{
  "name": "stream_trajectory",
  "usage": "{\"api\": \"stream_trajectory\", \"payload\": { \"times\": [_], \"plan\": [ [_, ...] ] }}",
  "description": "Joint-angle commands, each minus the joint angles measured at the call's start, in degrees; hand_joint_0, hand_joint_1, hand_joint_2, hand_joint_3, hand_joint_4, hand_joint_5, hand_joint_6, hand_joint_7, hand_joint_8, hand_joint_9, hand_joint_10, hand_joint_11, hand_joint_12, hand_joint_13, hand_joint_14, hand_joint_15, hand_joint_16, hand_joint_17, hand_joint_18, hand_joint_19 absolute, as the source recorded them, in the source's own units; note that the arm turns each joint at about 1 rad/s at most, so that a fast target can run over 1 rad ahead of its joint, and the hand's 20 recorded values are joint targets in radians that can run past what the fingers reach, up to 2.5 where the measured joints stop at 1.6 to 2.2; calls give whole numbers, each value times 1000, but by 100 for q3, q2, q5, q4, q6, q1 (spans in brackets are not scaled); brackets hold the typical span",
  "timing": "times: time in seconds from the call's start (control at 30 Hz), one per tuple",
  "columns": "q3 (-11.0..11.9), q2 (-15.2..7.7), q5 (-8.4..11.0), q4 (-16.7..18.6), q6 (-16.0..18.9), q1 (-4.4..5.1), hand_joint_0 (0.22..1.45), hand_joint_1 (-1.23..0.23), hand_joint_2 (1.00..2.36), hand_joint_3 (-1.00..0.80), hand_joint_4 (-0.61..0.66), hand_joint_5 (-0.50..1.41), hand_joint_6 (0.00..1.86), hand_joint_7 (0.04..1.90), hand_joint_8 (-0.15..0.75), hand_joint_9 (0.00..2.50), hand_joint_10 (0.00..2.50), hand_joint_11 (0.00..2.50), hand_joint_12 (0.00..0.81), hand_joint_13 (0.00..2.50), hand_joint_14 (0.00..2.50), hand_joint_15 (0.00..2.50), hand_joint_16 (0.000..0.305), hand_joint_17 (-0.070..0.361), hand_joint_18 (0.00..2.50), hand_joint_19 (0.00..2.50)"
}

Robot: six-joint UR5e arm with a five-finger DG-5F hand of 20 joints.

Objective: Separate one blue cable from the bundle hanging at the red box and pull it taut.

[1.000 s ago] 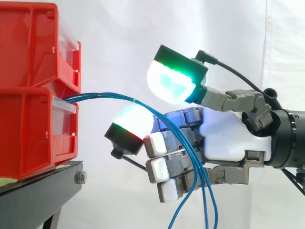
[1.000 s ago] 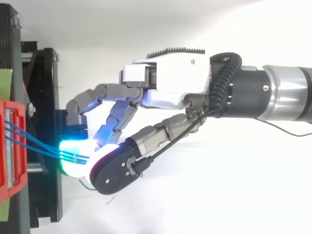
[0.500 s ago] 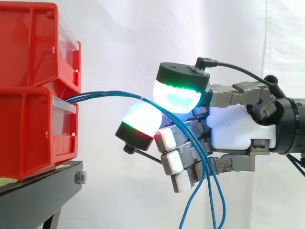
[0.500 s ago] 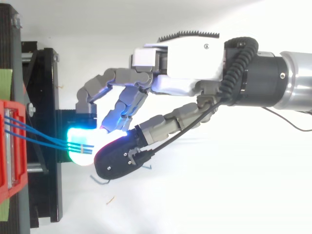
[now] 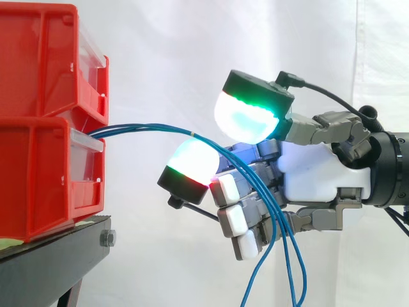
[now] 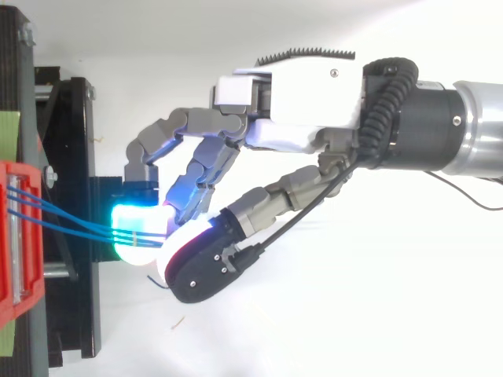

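Red bins (image 5: 38, 128) sit at 9 o'clock from the hand (image 5: 313, 176), which is partly open and is not squeezing anything yet. Blue cables (image 5: 147, 128) run out of the bins toward 3 o'clock and lie across the lower pad (image 5: 192, 163). The upper pad (image 5: 246, 118) is just above them, and then they drop toward 6 o'clock.

I count two stacked red plastic bins (image 5: 45, 70) at nine o'clock and three thin blue cables (image 6: 75, 223) leading from them toward three o'clock. There is one black metal stand (image 5: 54, 259) beneath and one robot hand (image 5: 316, 176).
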Motion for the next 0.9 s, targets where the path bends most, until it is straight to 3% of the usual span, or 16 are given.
{"api": "stream_trajectory", "payload": {
  "times": [0.0, 0.13, 0.3, 0.37, 0.87],
  "plan": [
    [0, -1, 20, 0, 21, 3, 587, -696, 1000, -496, 198, -203, 830, 944, 336, 955, 14, 669, 366, 1056, 18, 528, 43, 97, 926, 592],
    [0, -1, 20, 0, 38, 3, 592, -747, 1000, -500, 187, -195, 832, 964, 339, 988, 16, 685, 361, 1074, 17, 526, 43, 96, 948, 589],
    [0, -1, 20, 18, 74, 29, 657, -817, 1015, -252, 107, -204, 857, 1079, 334, 1002, 15, 765, 364, 1097, 20, 556, 42, 95, 967, 598],
    [0, -1, 29, 26, 91, 47, 688, -843, 1018, -196, 128, -216, 888, 1042, 328, 966, 17, 802, 362, 1094, 20, 573, 43, 97, 984, 590],
    [-9, -1, 20, 26, 135, 55, 731, -887, 1000, -500, 167, -209, 903, 1005, 334, 1030, 17, 874, 357, 1110, 19, 573, 42, 94, 1011, 572]
  ]
}}
